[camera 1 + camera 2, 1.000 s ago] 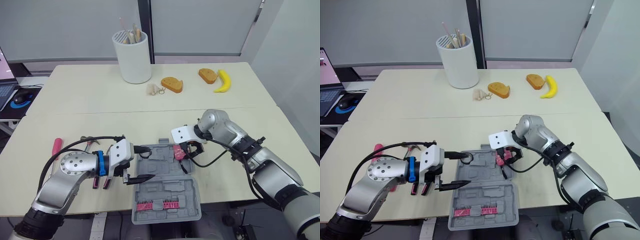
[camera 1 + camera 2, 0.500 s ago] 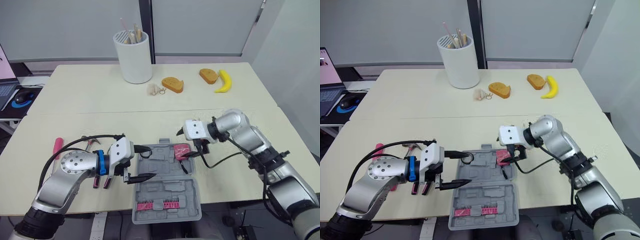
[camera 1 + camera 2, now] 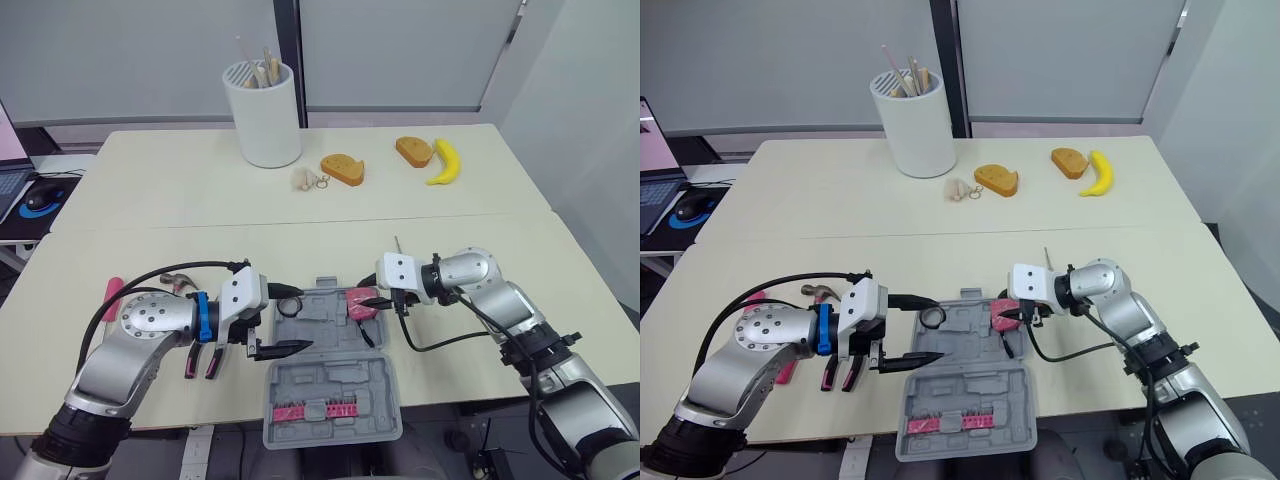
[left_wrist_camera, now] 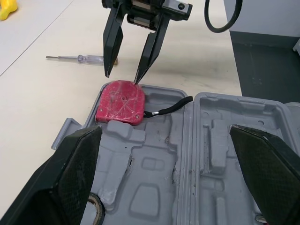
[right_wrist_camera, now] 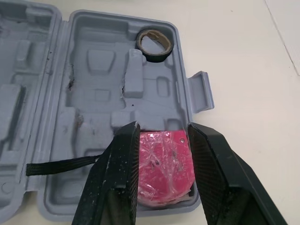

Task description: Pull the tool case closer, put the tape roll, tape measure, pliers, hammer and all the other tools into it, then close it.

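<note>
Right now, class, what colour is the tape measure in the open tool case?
The tape measure is pinkish red; the left wrist view shows it best.

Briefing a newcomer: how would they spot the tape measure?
Find the open grey tool case at the table's near edge. In its far half, robot's right, lies the tape measure: a red block with black strap, unlike the dark tape roll.
</note>
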### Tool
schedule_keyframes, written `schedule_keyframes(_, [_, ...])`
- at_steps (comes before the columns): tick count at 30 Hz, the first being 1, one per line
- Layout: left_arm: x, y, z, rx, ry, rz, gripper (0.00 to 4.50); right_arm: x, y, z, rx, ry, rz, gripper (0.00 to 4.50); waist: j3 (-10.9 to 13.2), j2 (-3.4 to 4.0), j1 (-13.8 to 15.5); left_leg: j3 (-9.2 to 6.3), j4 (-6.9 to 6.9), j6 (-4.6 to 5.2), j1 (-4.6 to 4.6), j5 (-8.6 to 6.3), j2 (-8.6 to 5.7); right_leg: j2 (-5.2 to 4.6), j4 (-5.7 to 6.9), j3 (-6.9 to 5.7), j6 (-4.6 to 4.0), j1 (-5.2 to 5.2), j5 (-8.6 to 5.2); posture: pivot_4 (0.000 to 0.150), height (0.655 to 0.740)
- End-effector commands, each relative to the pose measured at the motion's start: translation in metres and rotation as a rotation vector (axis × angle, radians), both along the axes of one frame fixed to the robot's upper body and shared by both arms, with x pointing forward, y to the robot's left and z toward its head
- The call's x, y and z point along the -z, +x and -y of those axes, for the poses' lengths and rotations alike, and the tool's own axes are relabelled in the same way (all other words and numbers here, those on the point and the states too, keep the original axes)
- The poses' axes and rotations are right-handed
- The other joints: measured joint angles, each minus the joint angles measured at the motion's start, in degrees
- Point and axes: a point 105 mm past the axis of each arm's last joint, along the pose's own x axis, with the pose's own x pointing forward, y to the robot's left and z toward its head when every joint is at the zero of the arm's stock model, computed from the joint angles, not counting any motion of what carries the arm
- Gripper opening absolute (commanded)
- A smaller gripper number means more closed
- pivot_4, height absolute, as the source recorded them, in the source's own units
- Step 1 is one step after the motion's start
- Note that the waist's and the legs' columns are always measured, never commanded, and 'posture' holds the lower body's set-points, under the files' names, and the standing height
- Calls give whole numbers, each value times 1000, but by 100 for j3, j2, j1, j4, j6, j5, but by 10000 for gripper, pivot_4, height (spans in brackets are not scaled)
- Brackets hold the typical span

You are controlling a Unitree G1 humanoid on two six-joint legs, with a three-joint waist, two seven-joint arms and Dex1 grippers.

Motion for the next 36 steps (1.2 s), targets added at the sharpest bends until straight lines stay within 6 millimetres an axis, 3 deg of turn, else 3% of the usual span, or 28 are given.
schedule_keyframes(1, [-6,1,-1,8,6,25,45000,-5,5,3,0,61,67,17093,0,0,1,-1,0,0,0,0,0,0,0,0,0,0,0,1500,7337])
schedule_keyframes(20, [-8,1,4,27,11,30,45000,45,21,17,219,70,-136,17093,0,-1,-2,-1,0,0,2,0,2,0,0,1,0,3,0,1500,7337])
schedule_keyframes(26, [-9,2,2,21,12,29,45000,85,-1,31,240,-46,-306,17093,-9,-8,3,-2,0,0,8,0,1,0,0,0,0,10,0,1500,7337])
schedule_keyframes(30, [-9,3,0,16,18,28,45000,101,-9,35,233,-102,-333,17093,-16,-13,13,-1,0,0,12,0,-1,0,-1,0,0,16,0,1500,7337])
schedule_keyframes(33, [-9,3,-1,10,20,30,45000,101,-6,34,240,-97,-301,17093,-19,-14,13,-2,0,0,16,0,-1,0,-1,-1,1,20,0,1500,7337])
schedule_keyframes(36, [-9,3,-4,-7,15,30,45000,84,5,22,241,3,-229,17093,-20,-15,9,-3,-1,0,18,0,1,0,-1,-2,1,21,0,1500,7337])
